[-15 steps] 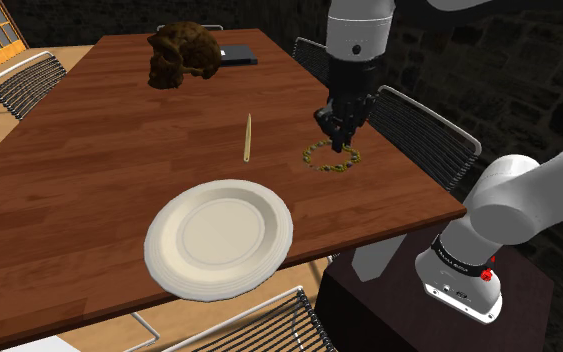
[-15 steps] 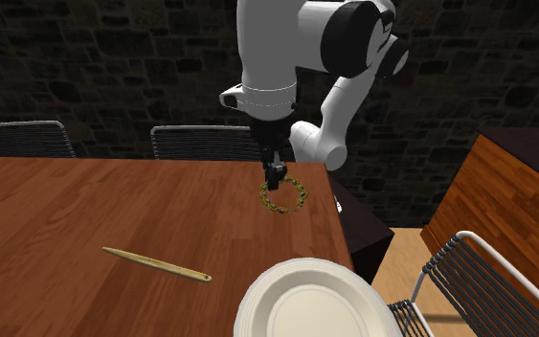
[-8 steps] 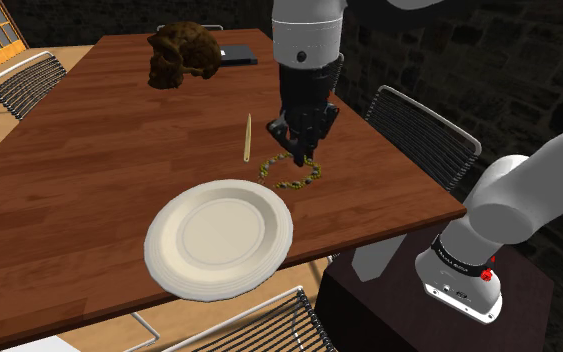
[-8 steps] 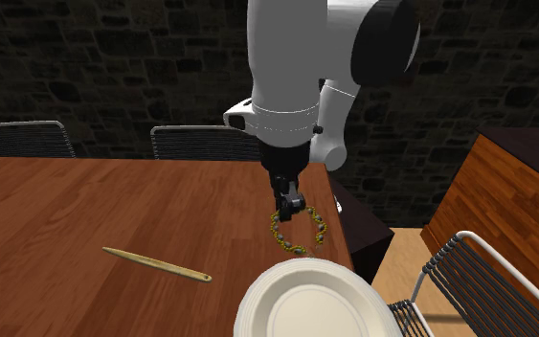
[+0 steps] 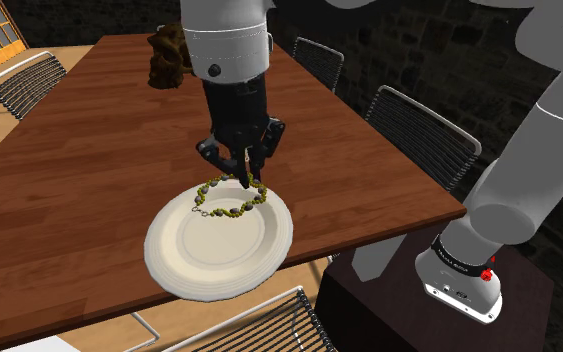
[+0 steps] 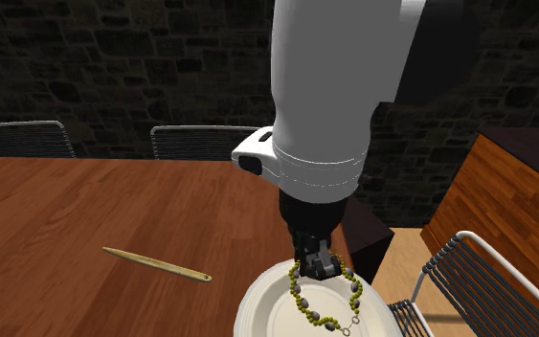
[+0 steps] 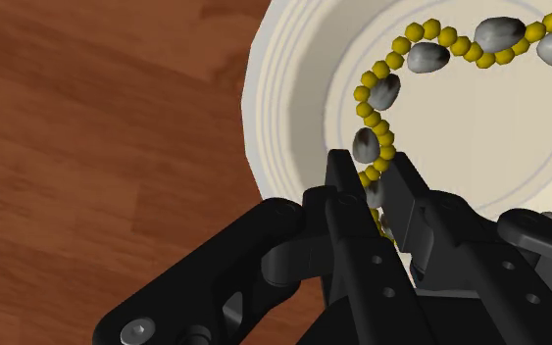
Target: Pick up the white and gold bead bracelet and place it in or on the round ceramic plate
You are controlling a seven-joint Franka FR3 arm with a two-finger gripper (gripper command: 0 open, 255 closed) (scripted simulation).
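Jaws are clamped on one point of the bracelet point(image 5: 231, 200), a loop of yellow and grey-white beads. The gripper point(image 5: 241, 178) holds it over the plate point(image 5: 174, 275), with the loop hanging above the plate's 12 o'clock portion in the shoulder view. Whether the beads touch the plate cannot be told. The plate rests on the wooden table point(image 5: 79, 150). A thin stick point(image 6: 157, 264) lies at the plate's 10 o'clock in the second exterior view, well apart.

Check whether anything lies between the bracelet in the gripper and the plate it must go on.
Nothing visible does. The gripper is shut on the bracelet, which hangs right over the plate and its bare middle. The thin stick lies on the table, well aside of the plate.
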